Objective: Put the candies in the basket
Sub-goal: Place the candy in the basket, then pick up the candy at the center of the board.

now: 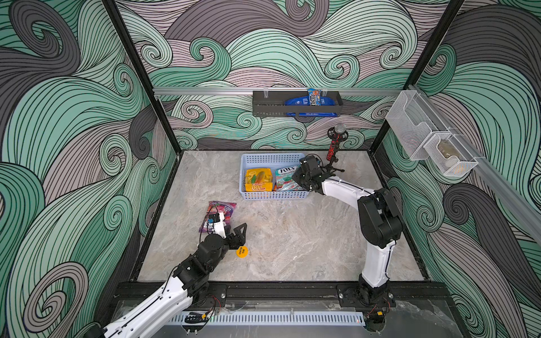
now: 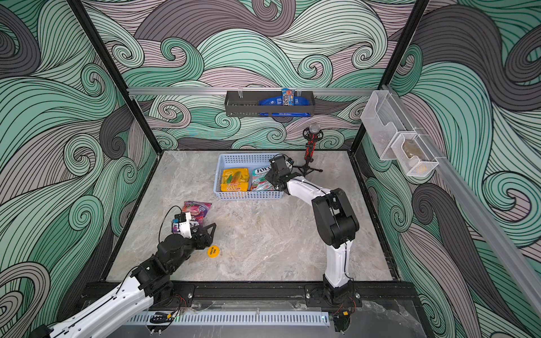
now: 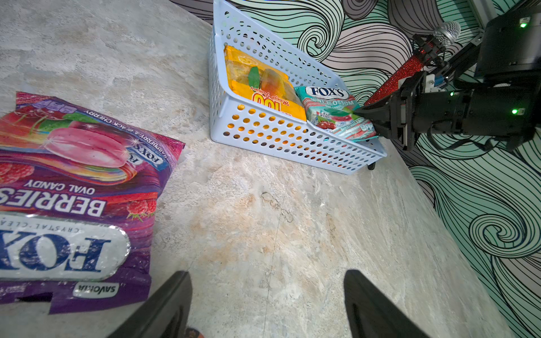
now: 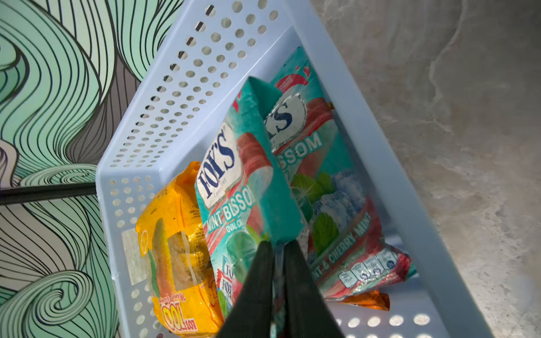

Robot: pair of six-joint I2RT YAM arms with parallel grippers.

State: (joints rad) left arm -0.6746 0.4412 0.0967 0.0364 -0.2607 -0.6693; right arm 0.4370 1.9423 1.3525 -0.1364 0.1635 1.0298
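Note:
The light blue basket (image 1: 272, 159) (image 4: 205, 58) stands at the back of the table. The yellow "100" bag (image 1: 259, 180) (image 4: 175, 248) lies in it, next to a teal FOX'S Mint bag (image 4: 330, 204) resting on an orange bag (image 4: 369, 301). My right gripper (image 1: 295, 177) (image 4: 278, 244) reaches over the basket's right end. It pinches the edge of a second teal Mint bag (image 4: 234, 181), which stands tilted above the others. The purple FOX'S Berries bag (image 1: 221, 209) (image 3: 73, 181) lies flat on the table at the left. My left gripper (image 1: 231, 226) (image 3: 268, 273) is open beside it, holding nothing.
A small yellow disc (image 1: 241, 251) lies by the left wrist. A red microphone on a stand (image 1: 335, 146) is just beyond the basket's right end. A black wall rack (image 1: 295, 104) holds blue packets. White mesh bins (image 1: 424, 137) hang on the right wall.

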